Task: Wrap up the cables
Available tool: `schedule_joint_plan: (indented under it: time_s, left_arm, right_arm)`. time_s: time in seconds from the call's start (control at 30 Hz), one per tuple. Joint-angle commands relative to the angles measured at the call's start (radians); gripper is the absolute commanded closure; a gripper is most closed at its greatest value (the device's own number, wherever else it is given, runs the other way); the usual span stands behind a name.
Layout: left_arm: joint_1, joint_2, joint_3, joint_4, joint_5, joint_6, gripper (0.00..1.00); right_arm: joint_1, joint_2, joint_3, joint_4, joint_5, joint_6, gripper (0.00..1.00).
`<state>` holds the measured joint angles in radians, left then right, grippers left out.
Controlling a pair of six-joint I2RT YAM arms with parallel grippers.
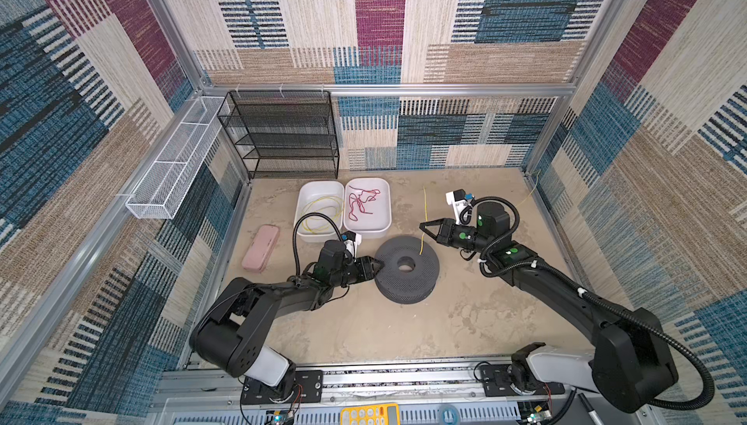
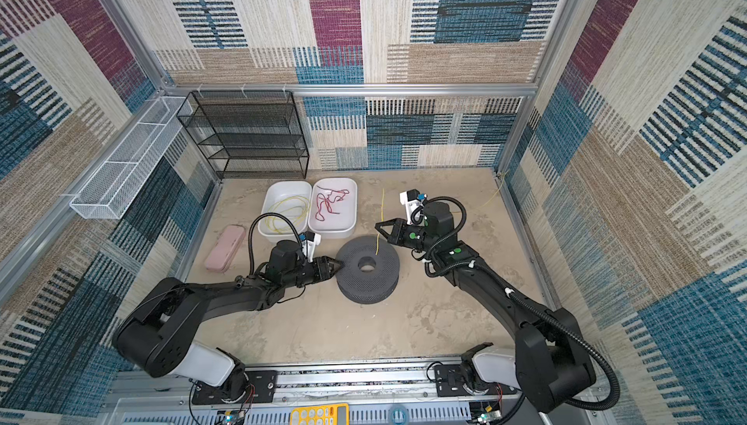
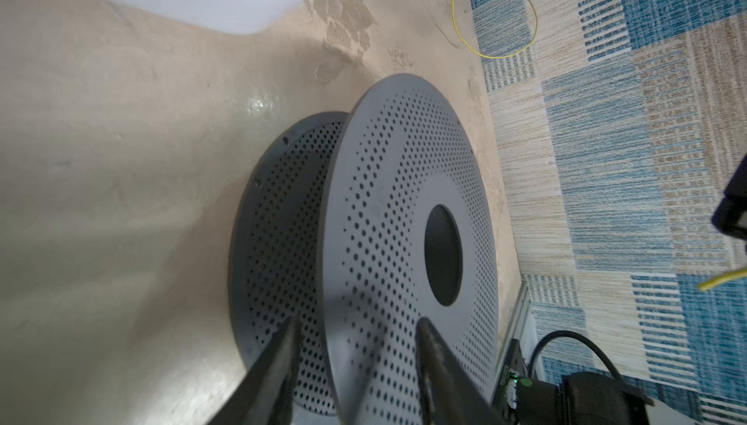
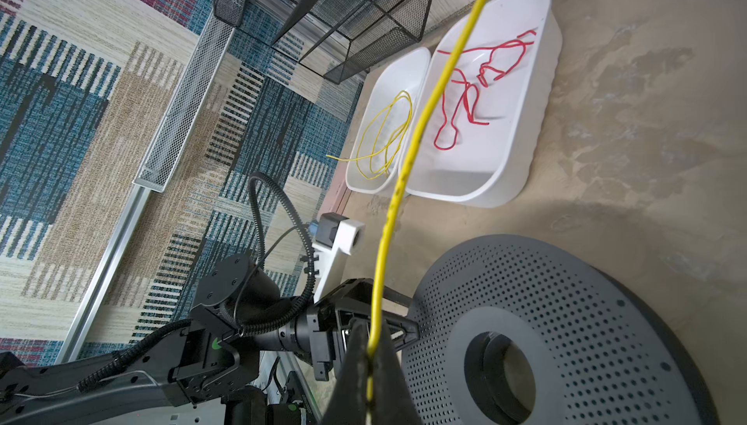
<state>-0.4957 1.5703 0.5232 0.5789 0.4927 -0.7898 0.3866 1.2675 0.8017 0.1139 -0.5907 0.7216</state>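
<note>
- Where both top views look down on the table [image 1: 364, 334], the right tool [image 1: 423, 228] pinches one string-thin, bright yellow cable [image 1: 425, 204] by the grey perforated spool [image 1: 422, 281]; more yellow cable lies looped in a white tub [image 1: 311, 190].
- Left wrist: the left tool [image 3: 357, 322] stands part-open astride the spool's upper flange.
- Right wrist: the strand is clamped between closed fingertips [image 4: 353, 362].

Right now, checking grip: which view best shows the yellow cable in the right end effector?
Right wrist: the yellow cable is close-up, pinched by the right end effector. Both top views show a thin strand; left wrist, small bits.
</note>
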Motion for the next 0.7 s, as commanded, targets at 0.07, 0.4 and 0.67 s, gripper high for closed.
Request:
schedule_joint_plan:
  time_s: [0.07, 0.4, 0.67]
  left_arm:
    - [0.000, 0.058, -0.001, 0.220, 0.057, -0.094, 0.71]
    - [0.001, 0.003, 0.007, 0.143, 0.007, -0.056, 1.00]
    - [-0.014, -0.266, 0.140, -0.331, -0.170, 0.131, 1.00]
  right_arm:
    - [0.001, -0.004, -0.009, 0.044, 0.007, 0.004, 1.00]
    - [-0.008, -0.028, -0.015, 0.036, 0.011, 0.001, 1.00]
    - [-0.020, -0.065, -0.013, 0.034, 0.017, 0.005, 1.00]
